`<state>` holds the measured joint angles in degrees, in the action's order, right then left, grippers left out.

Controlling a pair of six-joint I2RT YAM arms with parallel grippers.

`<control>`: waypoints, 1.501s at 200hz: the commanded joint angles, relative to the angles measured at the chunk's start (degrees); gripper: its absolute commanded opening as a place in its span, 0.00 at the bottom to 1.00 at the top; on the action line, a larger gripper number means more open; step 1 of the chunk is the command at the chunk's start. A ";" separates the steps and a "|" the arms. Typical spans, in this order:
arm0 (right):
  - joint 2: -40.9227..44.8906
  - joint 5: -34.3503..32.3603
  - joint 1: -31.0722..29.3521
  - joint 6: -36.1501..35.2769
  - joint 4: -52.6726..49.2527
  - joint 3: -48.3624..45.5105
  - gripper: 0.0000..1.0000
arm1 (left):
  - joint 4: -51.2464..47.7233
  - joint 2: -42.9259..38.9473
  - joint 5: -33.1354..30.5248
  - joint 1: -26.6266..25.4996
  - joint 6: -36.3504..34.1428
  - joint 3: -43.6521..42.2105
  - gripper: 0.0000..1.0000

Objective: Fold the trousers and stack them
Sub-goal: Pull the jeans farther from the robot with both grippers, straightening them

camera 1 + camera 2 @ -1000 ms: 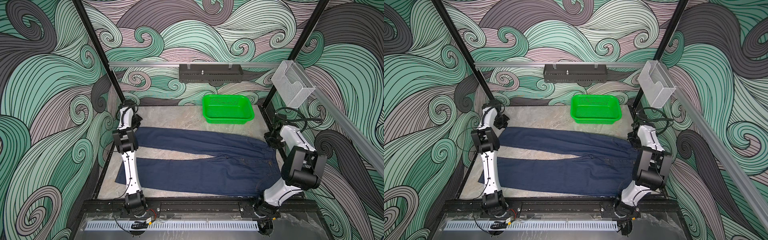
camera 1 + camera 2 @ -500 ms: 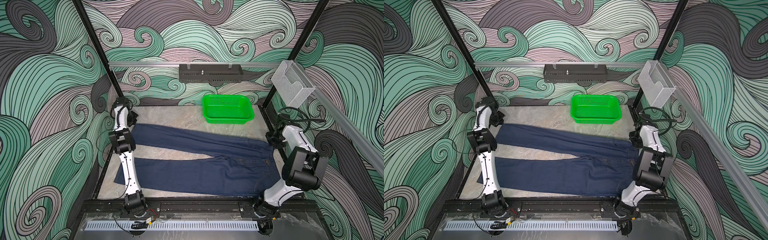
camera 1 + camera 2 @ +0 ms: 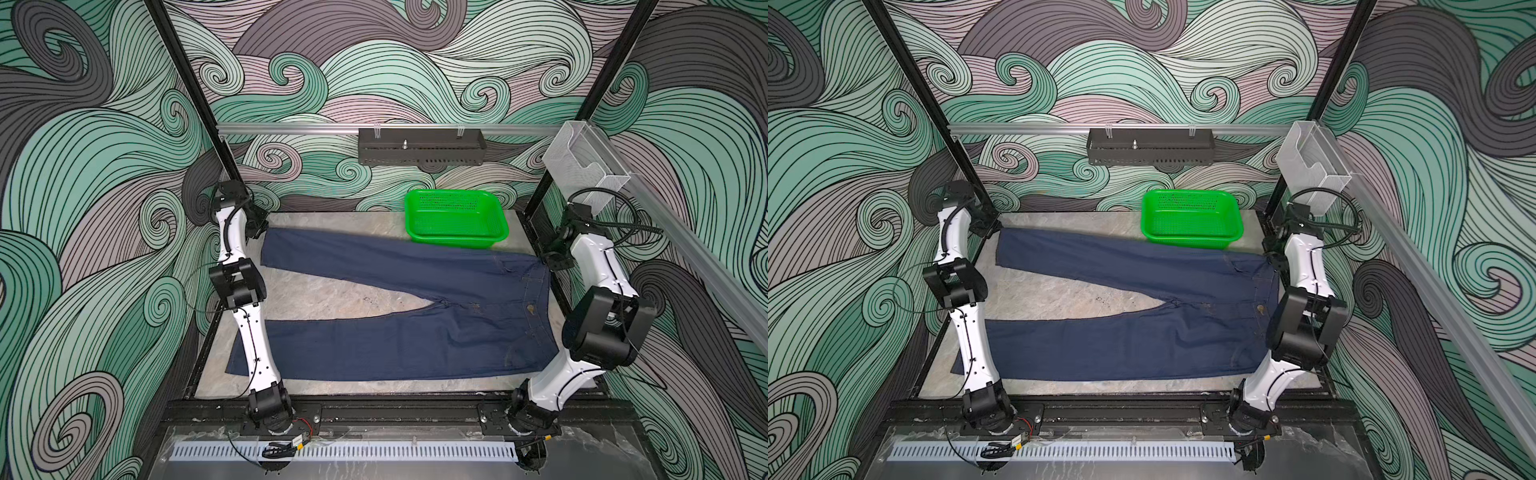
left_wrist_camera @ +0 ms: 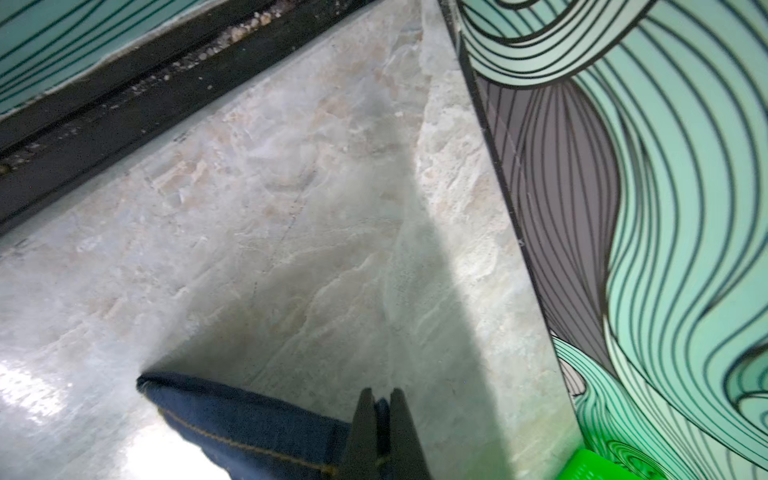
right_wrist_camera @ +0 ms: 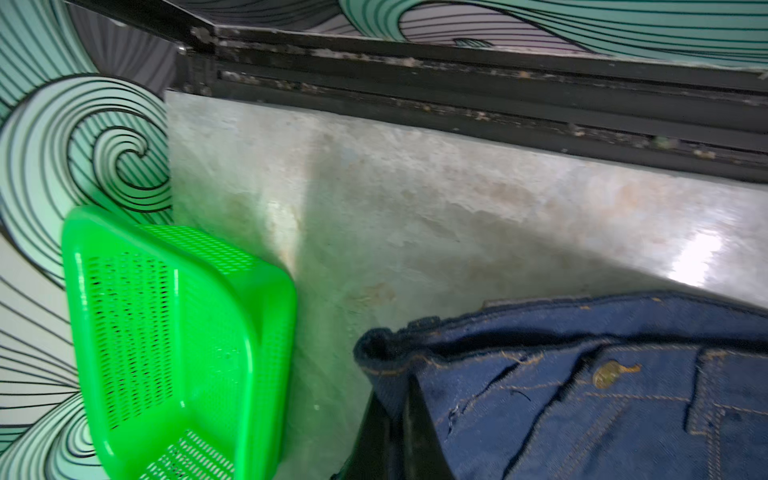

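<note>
tightly, left tool [image 4: 381,399] and right tool [image 5: 395,411] pinch trousers [image 3: 395,345] on swirl-walled marble table [image 3: 324,295].

The left arm [image 3: 254,345] and right arm [image 3: 598,266] pair glossy white link shells with boxy black joint housings and round black bases. Black cables [image 3: 595,189] loop off the right arm's far end; thinner ones trace the links. The left gripper [image 4: 380,399] and right gripper [image 5: 395,407] show tapered black fingers.
</note>
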<state>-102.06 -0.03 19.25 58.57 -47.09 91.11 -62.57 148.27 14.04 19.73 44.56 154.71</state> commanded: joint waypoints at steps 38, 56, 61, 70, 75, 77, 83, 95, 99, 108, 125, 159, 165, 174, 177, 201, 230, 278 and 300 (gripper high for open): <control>-3.47 1.43 0.44 0.15 0.68 4.37 0.05 | 4.08 -5.06 5.13 1.71 3.23 0.34 0.00; -3.76 1.68 0.60 -0.37 0.64 3.86 0.04 | 4.42 -6.83 6.18 1.86 2.67 -2.66 0.00; -3.77 1.66 0.60 -0.45 0.61 3.65 0.04 | 4.66 -7.44 6.53 1.87 2.35 -3.49 0.00; -4.00 1.85 0.73 -0.63 0.61 3.40 0.04 | 5.15 -8.80 7.10 1.97 1.89 -5.78 0.00; -4.18 2.02 0.76 -0.83 0.61 3.36 0.04 | 5.49 -9.69 7.29 2.00 1.70 -7.26 0.00; -4.26 2.13 0.83 -0.89 0.60 3.30 0.04 | 5.63 -10.09 7.31 2.10 1.62 -7.79 0.00; -4.49 2.53 0.94 -1.27 0.69 3.25 0.04 | 6.29 -11.17 7.47 2.22 1.30 -9.88 0.00; -5.01 3.40 1.19 -1.84 0.60 3.37 0.04 | 7.95 -13.68 7.82 2.55 1.10 -14.13 0.00; -5.22 3.75 1.31 -2.03 0.60 3.29 0.04 | 8.49 -14.47 7.91 2.72 1.14 -15.51 0.00; -5.57 4.41 1.41 -2.50 0.76 3.24 0.03 | 9.64 -16.14 8.16 3.15 1.15 -18.11 0.00; -6.03 5.27 1.91 -2.97 0.78 3.03 0.03 | 10.53 -18.43 8.70 3.92 0.98 -21.46 0.00; -6.31 6.58 2.87 -4.03 1.10 2.08 0.02 | 8.96 -20.72 10.97 5.59 0.21 -24.74 0.00; -6.35 6.85 3.10 -4.14 1.24 1.82 0.01 | 8.33 -20.90 11.70 5.93 0.10 -25.05 0.00; -6.39 7.16 3.46 -4.34 1.22 1.49 0.01 | 7.18 -21.09 12.33 6.38 0.12 -25.53 0.00; -6.40 7.36 3.61 -4.54 1.23 1.44 0.01 | 6.85 -21.18 12.40 6.45 -0.03 -25.64 0.00; -6.40 8.43 4.86 -5.05 2.13 0.28 0.00 | 7.72 -23.94 12.65 7.47 -0.48 -30.56 0.00; -6.40 9.74 6.06 -5.56 2.90 -0.66 0.00 | 10.59 -27.49 13.01 8.55 -0.41 -37.42 0.00; -5.74 12.36 6.50 -6.02 3.42 -2.06 0.00 | 12.95 -31.98 14.24 9.38 -0.35 -45.23 0.00; -4.79 12.91 7.08 -6.19 3.43 -2.92 0.00 | 13.40 -34.31 14.72 10.06 -0.43 -47.79 0.00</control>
<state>-107.85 12.16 25.19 53.30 -43.81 89.41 -51.16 118.67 27.77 28.56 44.73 108.29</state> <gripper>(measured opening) 0.068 0.052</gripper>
